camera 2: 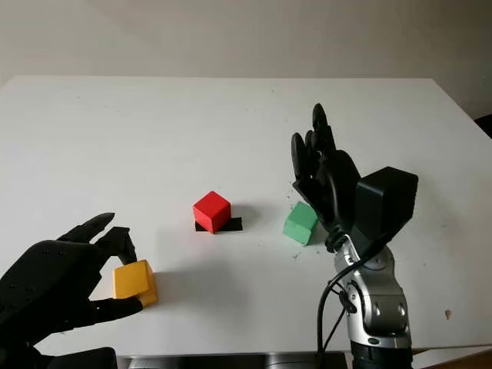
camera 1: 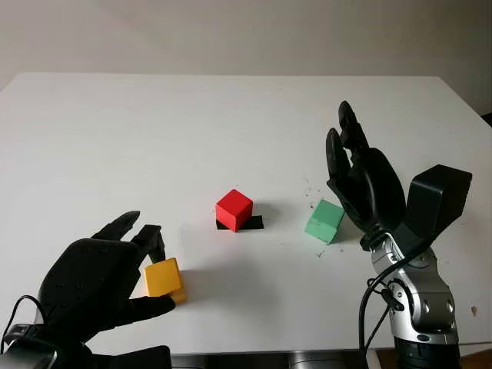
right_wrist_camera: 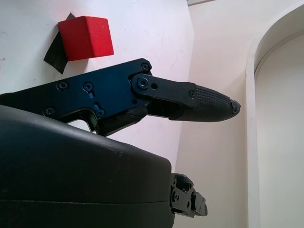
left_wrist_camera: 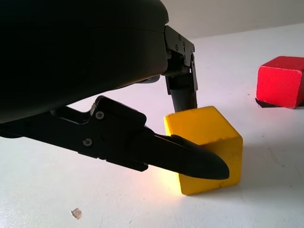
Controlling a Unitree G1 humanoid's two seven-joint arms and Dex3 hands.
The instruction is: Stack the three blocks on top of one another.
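A yellow block [camera 1: 164, 276] sits on the white table [camera 1: 154, 138] near the front left. My left hand [camera 1: 161, 269] is shut on it: in the left wrist view a finger [left_wrist_camera: 182, 92] touches its far top edge and the thumb [left_wrist_camera: 190, 159] lies across its near face. A red block [camera 1: 234, 209] stands at the centre on a patch of black tape [camera 1: 252, 223]. To its right lies a green block [camera 1: 324, 221]. My right hand [camera 1: 346, 146] is open, raised just right of the green block and not touching it.
The table's front edge runs close below both hands. Small dark specks [camera 1: 307, 188] dot the surface near the green block. A pale wall [camera 1: 246, 31] stands behind the table's far edge.
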